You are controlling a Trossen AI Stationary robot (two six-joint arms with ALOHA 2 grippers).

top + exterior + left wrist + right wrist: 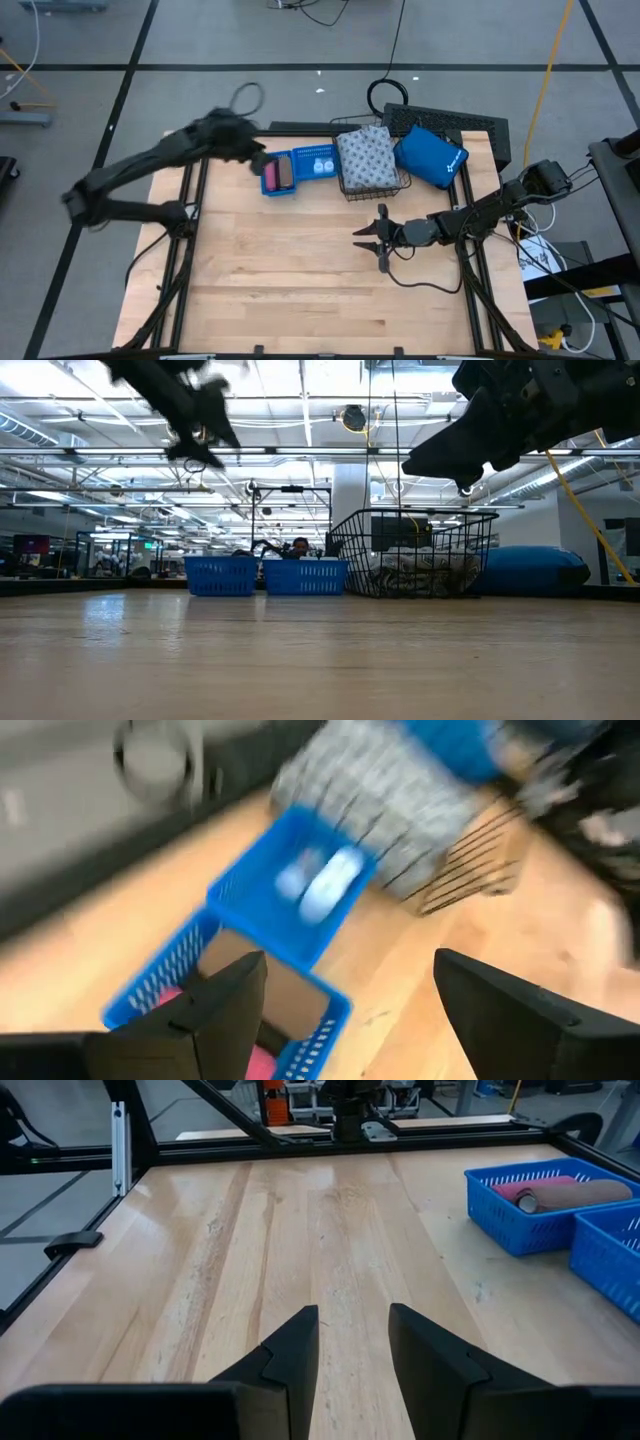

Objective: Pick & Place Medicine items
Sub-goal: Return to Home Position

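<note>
We see the left gripper (340, 1005) held above the back of the table (300, 270), just beside the left blue bin (282, 192). Its fingers are spread wide with nothing between them. Its wrist view is blurred.

In that bin lie the pink block (270, 175) and the dark block (286, 172), side by side. The right blue bin (318, 150) touches the left one and holds the two small white bottles (322, 167). Next to it stands the wire basket (375, 190), with the grey-white patterned pack (367, 158) lying inside. The bright blue pouch (430, 155) rests just beyond the basket, at the table's back right corner.

We find the right gripper (352, 1315) over the bare wood on the right side of the table, in front of the basket and well apart from the bins. Its fingers stand a little apart and hold nothing.
</note>
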